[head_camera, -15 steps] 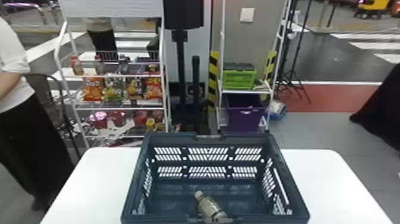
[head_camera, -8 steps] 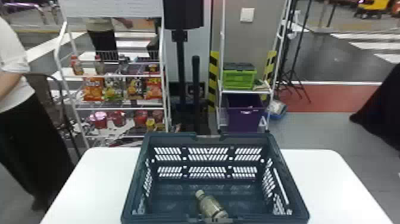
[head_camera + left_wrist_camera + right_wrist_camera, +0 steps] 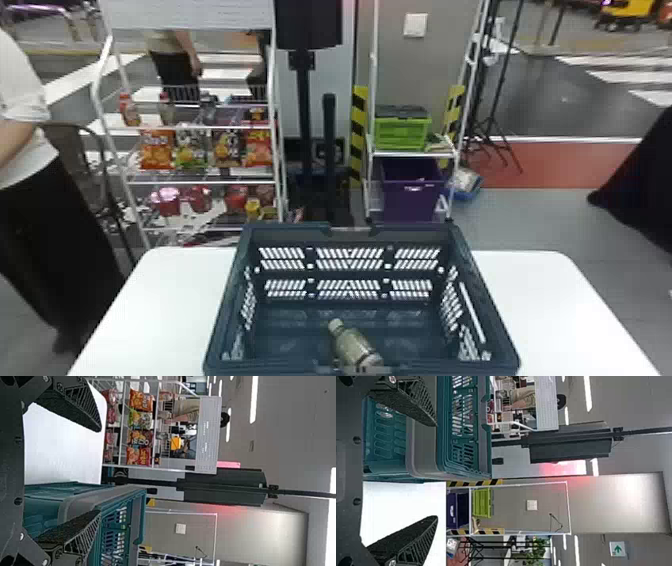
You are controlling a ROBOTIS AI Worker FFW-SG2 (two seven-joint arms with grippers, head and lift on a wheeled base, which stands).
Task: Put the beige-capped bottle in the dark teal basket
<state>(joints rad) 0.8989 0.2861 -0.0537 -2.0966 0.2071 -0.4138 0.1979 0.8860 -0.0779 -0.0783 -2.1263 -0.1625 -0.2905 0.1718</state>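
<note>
The bottle (image 3: 352, 347) lay inside the basket (image 3: 285, 230), cap pointing away from the robot, sideways between left gripper (image 3: 99, 470) and right gripper (image 3: 436, 471), both spread and empty, neither clearly nearer.

Smooth matt plastic basket (image 3: 480, 300), seemingly glossy clear plastic bottle (image 3: 352, 345), smooth white table (image 3: 540, 310).
</note>
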